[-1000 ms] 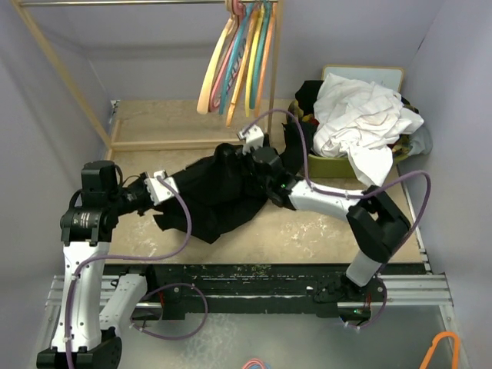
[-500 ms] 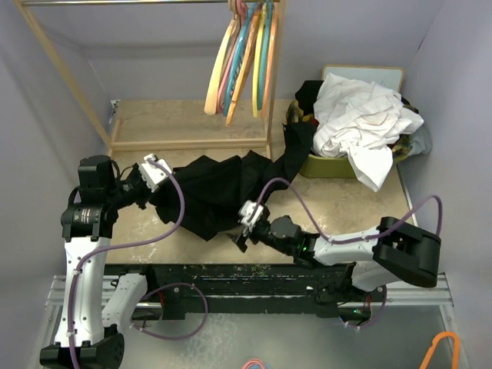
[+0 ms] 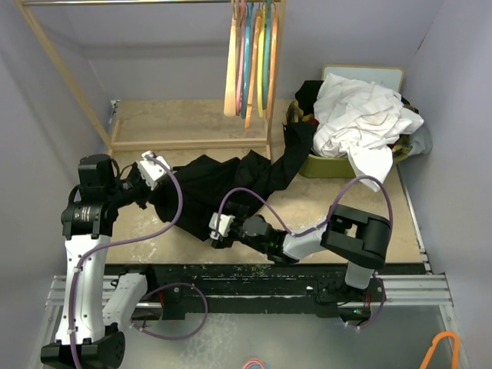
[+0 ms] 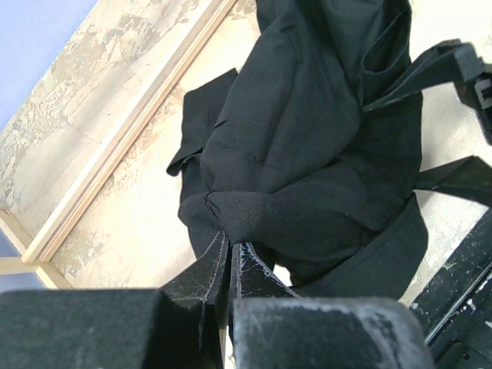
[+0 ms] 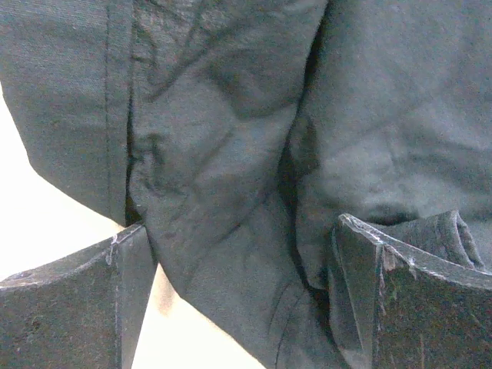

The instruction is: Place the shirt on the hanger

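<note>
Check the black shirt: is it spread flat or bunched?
Bunched. The shirt lies in a crumpled heap of folds on the table, with one fold pinched in the left gripper.

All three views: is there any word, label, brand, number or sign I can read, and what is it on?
None: no text can be read in any view.
The shirt is plain black, with no tag or print showing.
The hangers and the white cloth show no markings.
</note>
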